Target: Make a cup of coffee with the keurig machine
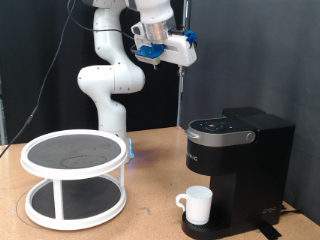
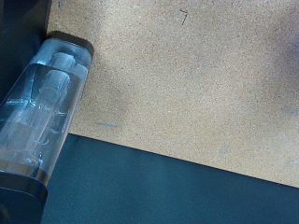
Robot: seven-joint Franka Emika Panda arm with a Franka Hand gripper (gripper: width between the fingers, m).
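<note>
The black keurig machine stands on the wooden table at the exterior view's right, with its top lid down. The white cup stands upright on the machine's round drip base, under the brew head, handle towards the exterior view's left. My gripper is high in the air near the exterior view's top, well above and to the left of the machine, touching nothing. The wrist view looks down on the machine's clear water tank and bare table. No fingers show there.
A white two-tier round stand with a dark top sits on the table at the exterior view's left. A black curtain hangs behind. A dark surface borders the table edge in the wrist view.
</note>
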